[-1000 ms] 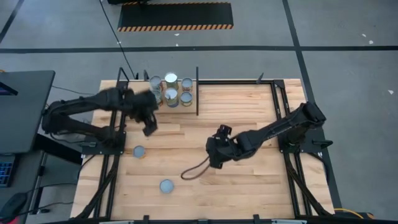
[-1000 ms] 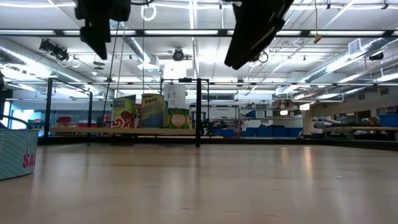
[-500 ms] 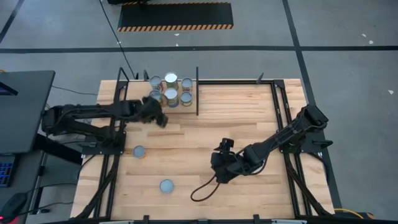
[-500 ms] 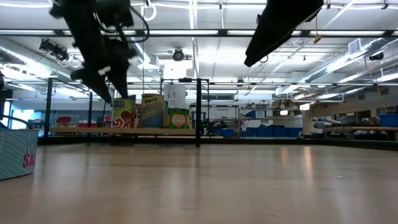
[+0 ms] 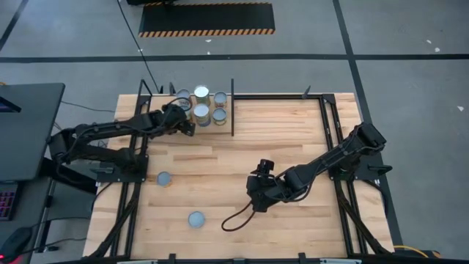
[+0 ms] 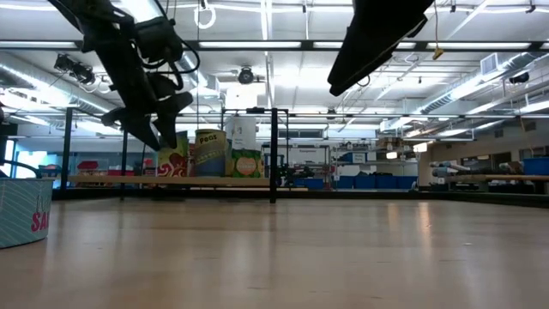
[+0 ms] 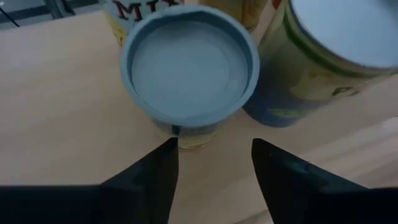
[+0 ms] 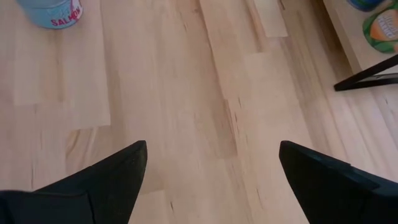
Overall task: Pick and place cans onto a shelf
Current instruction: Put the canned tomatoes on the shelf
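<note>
Several cans stand upright on the shelf at the table's far left. My left gripper is open and slants down just in front of them. Its fingertips stand short of a can with a grey-blue top, one on each side of its lower wall, and whether they touch it does not show. Beside that can stands a green-labelled can. Two more cans stand on the tabletop. My right gripper hangs open above the middle of the table.
The shelf's black post rises at its right end. A black cable loop hangs below my right arm. The salmon can lies ahead of my right gripper. Bare planks stretch across the table's right half.
My left gripper has swung from over the tabletop toward the far edge and come down, rolling as it went. It now stands low in front of the cans on the shelf. My right gripper has shifted a little toward the near edge.
</note>
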Robot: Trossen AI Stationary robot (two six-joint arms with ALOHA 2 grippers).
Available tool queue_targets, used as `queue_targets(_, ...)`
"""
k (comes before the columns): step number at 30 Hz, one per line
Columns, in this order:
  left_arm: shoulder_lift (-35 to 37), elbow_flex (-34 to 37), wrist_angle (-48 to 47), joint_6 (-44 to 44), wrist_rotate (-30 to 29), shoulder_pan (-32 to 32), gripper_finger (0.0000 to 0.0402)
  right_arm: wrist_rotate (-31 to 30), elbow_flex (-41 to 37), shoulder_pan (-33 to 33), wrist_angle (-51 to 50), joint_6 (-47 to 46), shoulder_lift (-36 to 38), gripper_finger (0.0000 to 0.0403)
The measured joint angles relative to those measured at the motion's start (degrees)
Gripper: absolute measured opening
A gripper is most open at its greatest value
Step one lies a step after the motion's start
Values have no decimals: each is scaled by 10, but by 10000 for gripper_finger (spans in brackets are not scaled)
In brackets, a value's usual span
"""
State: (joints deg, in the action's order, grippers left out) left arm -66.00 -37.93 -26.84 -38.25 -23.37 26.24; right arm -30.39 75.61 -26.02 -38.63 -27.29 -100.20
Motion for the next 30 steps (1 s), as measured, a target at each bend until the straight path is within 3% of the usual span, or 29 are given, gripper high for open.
queue_targets(16, 1, 0, 2, 6, -25, 0, 201, 1, 0, -3, 0, -2, 0, 374)
queue_targets(24, 67, 0, -27, 0, -11, -21, 201, 16, 0, -9, 0, -2, 0, 374)
queue_targets(30, 101, -1, 43, 34, -72, -40, 201, 16, 0, -9, 5, -2, 0, 374)
